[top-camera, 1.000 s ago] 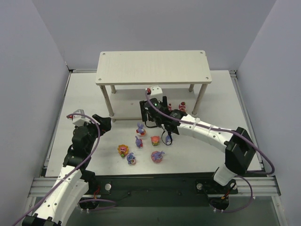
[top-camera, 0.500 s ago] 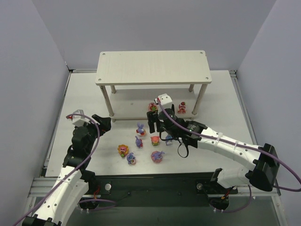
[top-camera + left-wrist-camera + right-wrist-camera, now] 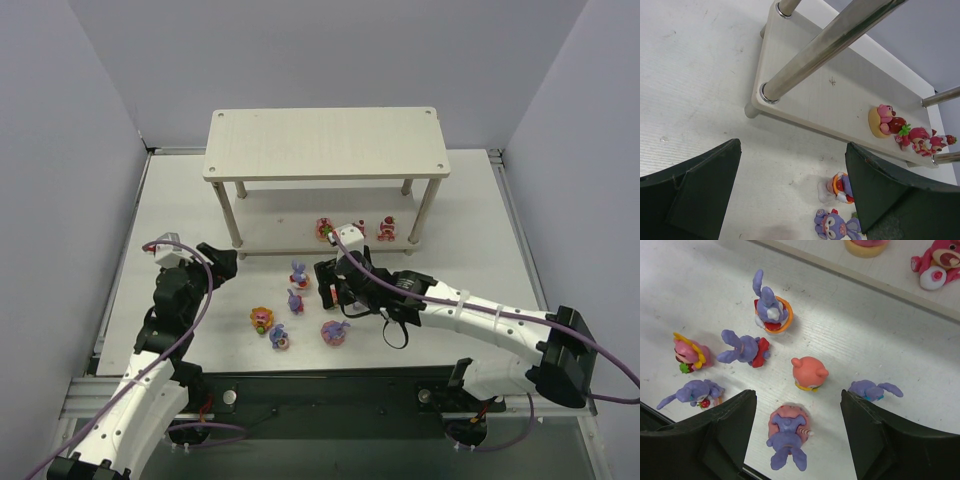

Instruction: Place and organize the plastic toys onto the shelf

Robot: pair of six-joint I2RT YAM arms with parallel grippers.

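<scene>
- Currently, your right gripper (image 3: 799, 401) has its fingers spread wide with nothing pinched, and it hangs over the loose toys on the table (image 3: 180, 200).
- Your left gripper (image 3: 792, 155) also has its fingers apart and holds nothing. It sits near the shelf's left front leg, well apart from the toy cluster.
- Shelf (image 3: 325, 143): two pale tiers on round legs, standing upright at the far side of the table.
- Lower tier (image 3: 840, 100): it carries a pink toy on a yellow base (image 3: 884, 120), with red strawberry-like toys (image 3: 920, 139) farther along the front edge. You cannot tell their exact count.
- Bunny in an orange ring (image 3: 769, 307): upright on the table, the loose toy nearest the shelf.
- Bunny with a red base (image 3: 746, 347): upright, just beside the ringed one.
- Pink-and-yellow round toy (image 3: 689, 352): at the left of the cluster.
- Pale purple bunny (image 3: 692, 391): upright, just beside the left finger.
- Pink-orange round toy (image 3: 809, 372): upright, just ahead of the fingertips.
- Small bunny (image 3: 872, 389): upright, just beside the right finger.
- Bunny on a pink base (image 3: 787, 437): seen between the two fingers, and neither touches it.
</scene>
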